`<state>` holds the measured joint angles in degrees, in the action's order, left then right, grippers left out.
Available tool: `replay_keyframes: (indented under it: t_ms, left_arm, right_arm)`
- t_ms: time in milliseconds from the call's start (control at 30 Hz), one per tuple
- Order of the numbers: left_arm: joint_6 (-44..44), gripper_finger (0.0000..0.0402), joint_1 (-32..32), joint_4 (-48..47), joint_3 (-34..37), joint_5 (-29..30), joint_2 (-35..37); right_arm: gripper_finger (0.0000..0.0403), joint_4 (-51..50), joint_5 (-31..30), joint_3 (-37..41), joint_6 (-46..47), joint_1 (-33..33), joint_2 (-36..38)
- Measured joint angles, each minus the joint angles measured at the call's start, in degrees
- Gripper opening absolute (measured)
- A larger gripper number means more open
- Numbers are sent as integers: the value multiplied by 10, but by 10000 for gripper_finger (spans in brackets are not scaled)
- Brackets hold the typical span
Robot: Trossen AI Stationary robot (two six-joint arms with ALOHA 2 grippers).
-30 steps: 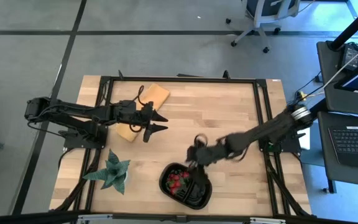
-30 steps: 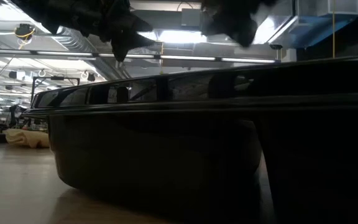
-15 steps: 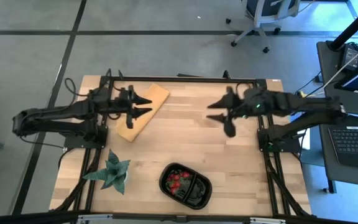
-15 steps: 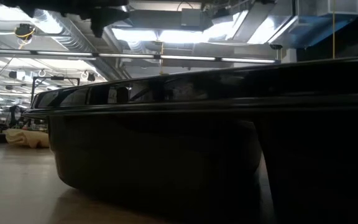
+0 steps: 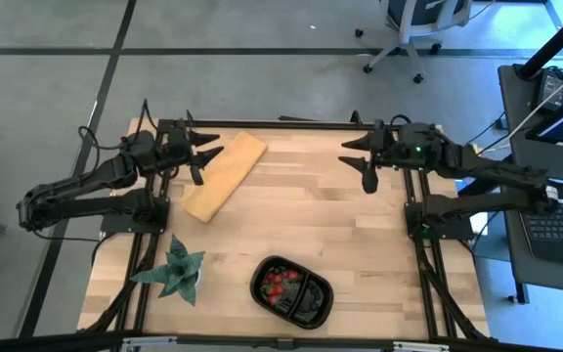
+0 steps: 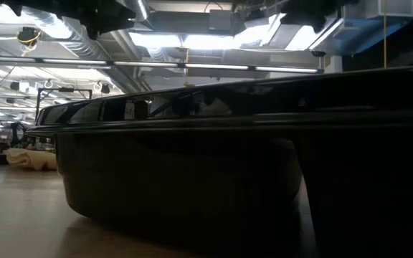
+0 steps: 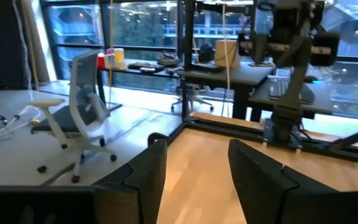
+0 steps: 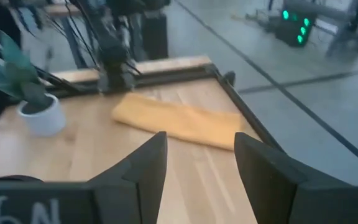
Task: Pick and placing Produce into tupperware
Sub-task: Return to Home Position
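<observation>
Black tupperware (image 5: 306,303): sits flat on the table (image 5: 360,225), close to the near edge and about midway along it, turned askew to that edge. Fills most of the low view as a dark glossy wall (image 6: 192,179).

Inside it, the produce (image 5: 280,284): a cluster of small red fruits in the compartment on the left-arm side. Other compartments too dark to read.

Toward the near-left corner, green spiky plant (image 5: 179,272): stands upright in a white pot (image 8: 40,116), well apart from the tupperware. Toward the far-left corner, tan folded cloth (image 5: 225,174): lies slantwise on the wood, apart from plant and tupperware alike.

At the far-left corner, left gripper (image 5: 211,145): hovers above the table just beside the cloth's far end, pointing across toward the right arm. Fingers (image 7: 151,177) stand apart, with only table and room showing between them.

At the far-right corner, right gripper (image 5: 345,154): hovers above the table, pointing back across toward the left arm. Fingers (image 8: 148,165) spread apart, nothing held, with cloth and plant visible beyond them.

Both grippers well apart from the tupperware.

Beyond the far edge, office chair (image 5: 409,29) on grey floor.
</observation>
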<state>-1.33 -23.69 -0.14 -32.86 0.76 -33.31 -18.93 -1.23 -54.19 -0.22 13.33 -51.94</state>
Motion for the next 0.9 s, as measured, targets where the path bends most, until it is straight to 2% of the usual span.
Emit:
replay_keyframes:
  t_ms: [100,200,367,533,800,900]
  left_arm:
    - [0,166,-9,-1,0,0,1]
    - [0,166,-17,-12,3,0,1]
    - [-18,166,-19,50,66,-5,14]
    - [-44,166,-19,114,137,-1,58]
    - [-78,166,-19,118,195,3,143]
    - [-91,166,-19,111,214,21,175]
  right_arm:
    - [188,63,28,73,9,26,45]
    - [188,102,28,135,19,50,91]
    - [188,152,58,217,45,75,170]
    - [188,161,74,268,76,88,244]
    - [188,149,74,322,109,90,363]
    - [188,133,73,330,124,90,401]
